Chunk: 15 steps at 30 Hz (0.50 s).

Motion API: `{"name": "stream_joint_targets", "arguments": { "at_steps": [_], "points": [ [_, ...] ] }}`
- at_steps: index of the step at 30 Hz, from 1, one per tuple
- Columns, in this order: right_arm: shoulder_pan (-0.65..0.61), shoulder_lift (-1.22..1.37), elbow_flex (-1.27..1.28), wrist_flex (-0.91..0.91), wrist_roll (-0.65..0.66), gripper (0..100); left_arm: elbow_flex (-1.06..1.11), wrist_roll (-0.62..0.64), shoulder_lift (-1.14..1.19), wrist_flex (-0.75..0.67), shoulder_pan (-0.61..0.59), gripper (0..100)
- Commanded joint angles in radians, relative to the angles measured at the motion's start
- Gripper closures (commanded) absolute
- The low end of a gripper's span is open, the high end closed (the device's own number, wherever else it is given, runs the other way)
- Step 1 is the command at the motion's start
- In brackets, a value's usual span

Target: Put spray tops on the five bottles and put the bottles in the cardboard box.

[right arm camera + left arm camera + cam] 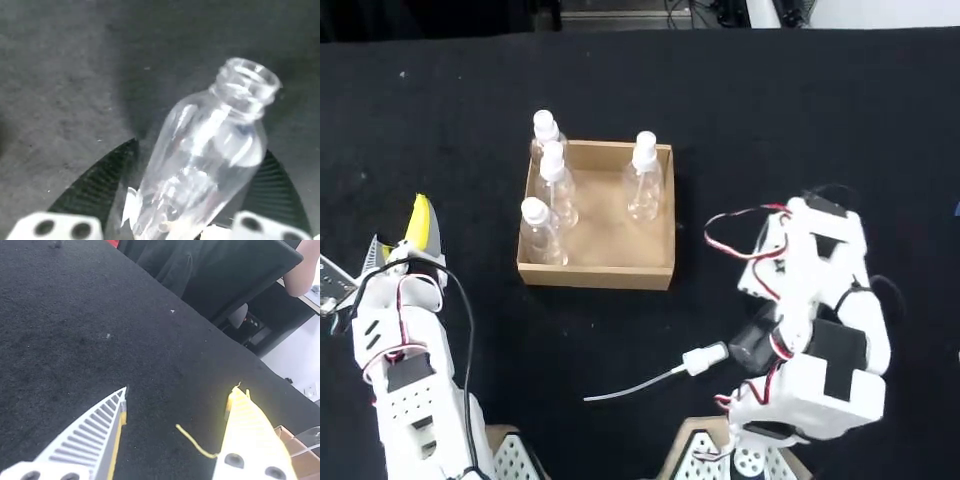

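- Bottle (210, 150) sits uncapped, between right hand's closing fingers, so hold that neck steady.
- Left hand (179, 390) gapes empty: grab top (703, 358) by its head, tube in first.

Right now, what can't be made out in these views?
High view: the right arm covers what it's closing on.
Right wrist view: the open bottle's base is cut off by the edge.
Left wrist view: the cardboard box is cut at the corner.
High view: boxed spray tops' seating, too small.
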Motion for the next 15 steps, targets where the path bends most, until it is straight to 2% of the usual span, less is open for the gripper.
{"name": "stream_joint_targets", "arguments": {
  "at_steps": [1,4,6,10,15],
  "points": [
    [-0.061,-0.001,-0.041,-0.021,0.003,76.9,-0.013,-0.008,-0.005,-0.018,0.007,70],
    [-0.071,0.002,-0.097,-0.064,0.026,82.0,-0.013,-0.008,-0.005,-0.018,0.005,70],
    [-0.074,0.002,-0.128,-0.084,0.132,83.6,-0.013,-0.008,-0.005,-0.018,0.005,70],
    [-0.061,0.002,-0.185,-0.081,0.488,84.2,-0.013,-0.008,-0.005,-0.018,0.005,70],
    [0.058,0.001,-0.206,-0.084,0.99,84.3,-0.013,-0.008,-0.005,-0.018,0.005,70]
  ]
}}
